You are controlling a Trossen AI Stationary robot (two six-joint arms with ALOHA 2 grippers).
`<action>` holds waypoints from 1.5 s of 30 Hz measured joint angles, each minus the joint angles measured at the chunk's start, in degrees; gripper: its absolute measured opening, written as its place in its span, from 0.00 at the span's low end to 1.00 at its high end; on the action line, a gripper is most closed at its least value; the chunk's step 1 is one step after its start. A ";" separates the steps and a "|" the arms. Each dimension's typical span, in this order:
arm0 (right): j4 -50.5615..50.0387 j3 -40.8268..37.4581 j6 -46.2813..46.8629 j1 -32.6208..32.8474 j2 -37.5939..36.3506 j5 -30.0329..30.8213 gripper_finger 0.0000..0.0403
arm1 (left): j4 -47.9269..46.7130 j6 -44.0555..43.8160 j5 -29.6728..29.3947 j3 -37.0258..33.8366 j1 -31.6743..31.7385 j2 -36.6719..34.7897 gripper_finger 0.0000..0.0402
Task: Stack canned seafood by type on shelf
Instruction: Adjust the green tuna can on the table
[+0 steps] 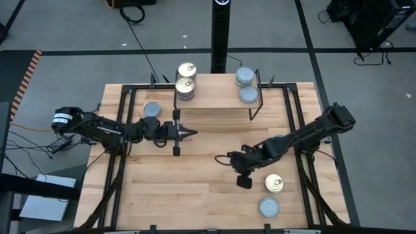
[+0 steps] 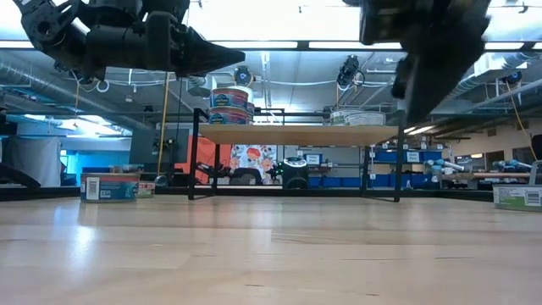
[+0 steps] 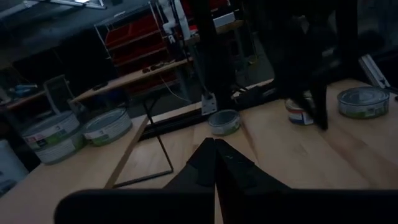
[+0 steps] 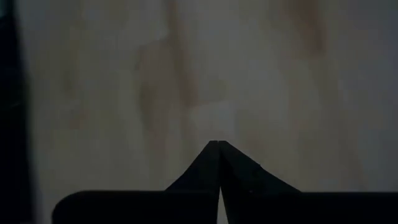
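The shelf (image 1: 214, 101) stands at the table's far edge. On its left end two gold-topped tins (image 1: 186, 78) show one behind the other, the front one atop a stack; on its right end rest two blue-grey-topped tins (image 1: 247, 86). A blue-grey tin (image 1: 152, 109) sits on the table left of the shelf. Near the right front corner lie a gold-topped tin (image 1: 273, 184) and a blue-grey one (image 1: 269, 207). My left gripper (image 1: 194, 132) hovers shut and level in front of the shelf, pointing toward the table's right. My right gripper (image 1: 229, 158) hangs shut over the table's middle, slanting down, holding nothing (image 4: 214, 144).
Black frame rails (image 1: 123, 130) run along the table's left and right sides. The shelf's thin black legs (image 2: 194, 152) stand on the tabletop. Another tin (image 3: 224, 121) shows by the far rail in the left wrist view. Bare wood (image 1: 195, 188) lies at the near middle.
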 joint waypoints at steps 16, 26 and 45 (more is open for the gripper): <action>-4.84 4.58 7.97 12.59 2.07 -10.47 0.17 | -6.10 2.53 2.91 0.00 -0.05 0.02 0.01; -13.43 4.58 5.25 13.79 4.65 -16.58 0.23 | -5.48 6.07 2.01 0.03 0.01 0.02 0.01; -6.97 4.58 -1.05 14.82 12.14 -28.44 0.02 | -8.07 5.93 1.33 0.04 -0.12 0.02 0.01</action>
